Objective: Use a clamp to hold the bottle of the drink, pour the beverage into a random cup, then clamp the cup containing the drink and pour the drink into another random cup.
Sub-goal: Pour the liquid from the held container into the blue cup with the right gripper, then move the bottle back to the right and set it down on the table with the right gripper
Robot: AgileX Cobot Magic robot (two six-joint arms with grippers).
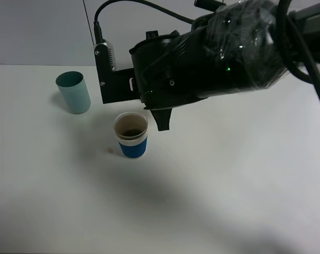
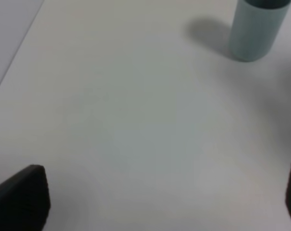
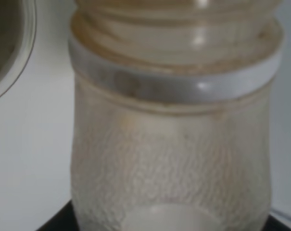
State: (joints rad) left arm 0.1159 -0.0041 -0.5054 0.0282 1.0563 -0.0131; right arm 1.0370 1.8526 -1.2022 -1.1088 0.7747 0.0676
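Note:
A blue paper cup [image 1: 131, 136] with a white rim stands mid-table with a little dark drink in it. A teal cup [image 1: 73, 92] stands upright to its back left. My right gripper [image 1: 163, 119] hangs just right of the blue cup. It is shut on a clear, ribbed drink bottle [image 3: 171, 144] that fills the right wrist view. The bottle's white neck ring [image 3: 174, 82] lies beside the blue cup's rim [image 3: 20, 62]. The arm hides the bottle in the exterior view. My left gripper [image 2: 157, 202] is open and empty over bare table, with the teal cup [image 2: 257, 29] ahead of it.
The white table [image 1: 228, 174] extends all around the cups. A pale wall [image 1: 38, 32] stands behind the table's back edge. The bulky, plastic-wrapped right arm [image 1: 223, 53] crosses above the back of the table. A small brown spot [image 1: 110, 151] lies left of the blue cup.

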